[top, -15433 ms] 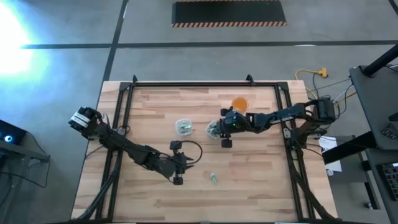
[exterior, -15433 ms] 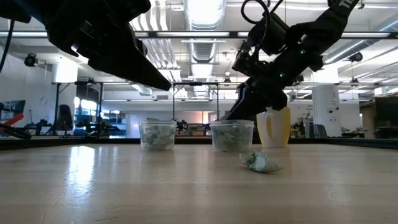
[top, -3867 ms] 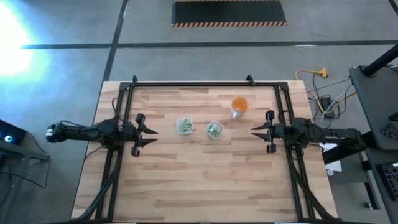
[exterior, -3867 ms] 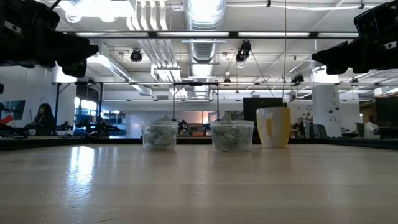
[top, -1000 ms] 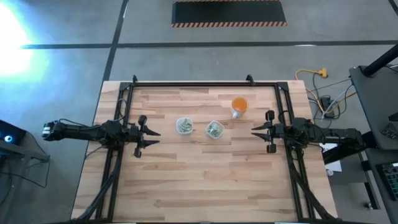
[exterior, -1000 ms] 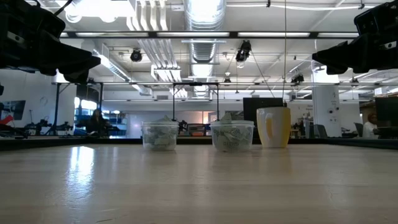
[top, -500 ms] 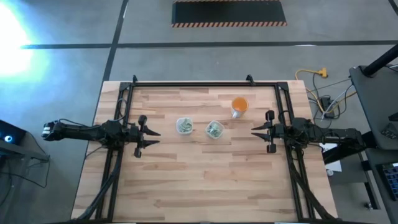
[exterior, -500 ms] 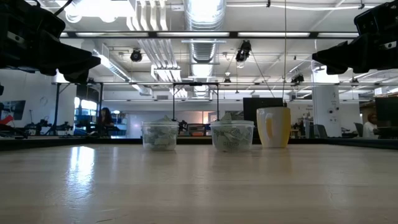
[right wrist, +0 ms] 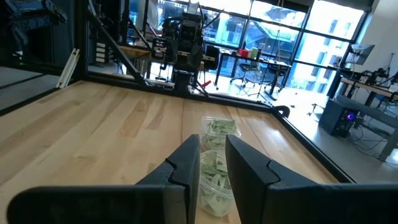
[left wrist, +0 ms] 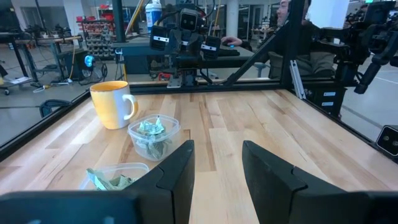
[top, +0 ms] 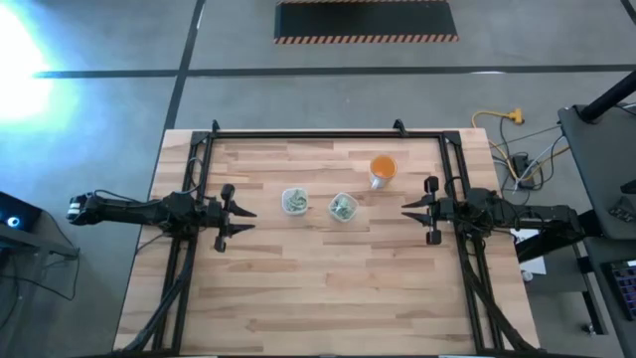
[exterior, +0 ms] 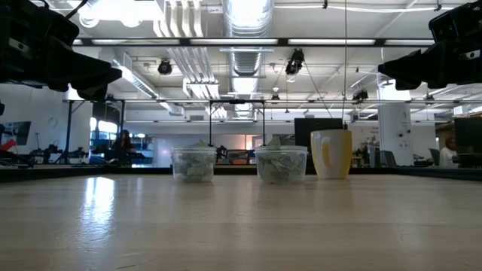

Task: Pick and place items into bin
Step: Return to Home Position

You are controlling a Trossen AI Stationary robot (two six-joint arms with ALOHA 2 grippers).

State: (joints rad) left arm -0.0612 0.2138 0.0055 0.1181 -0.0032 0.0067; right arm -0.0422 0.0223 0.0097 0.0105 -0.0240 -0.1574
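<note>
Two clear plastic cups (top: pixel 293 202) (top: pixel 343 207) stand on their bases side by side at the middle of the wooden table. Each holds pale green-and-white wrapper pieces. In the low view they show as a left cup (exterior: pixel 193 163) and a right cup (exterior: pixel 281 165). I see no loose pieces on the table. My left gripper (top: pixel 238 211) hovers open at the table's left side, pointing level at the cups; its wrist view (left wrist: pixel 217 152) shows it empty. My right gripper (top: pixel 415 209) hovers at the right side, fingers a little apart (right wrist: pixel 212 149) and empty.
A yellow mug (top: pixel 383 169) stands on the table behind and to the right of the clear cups; it also shows in the low view (exterior: pixel 331 153). Black frame rails (top: pixel 298 136) run along the table's far, left and right edges. Bare wood (top: pixel 328 288) lies in front of the cups.
</note>
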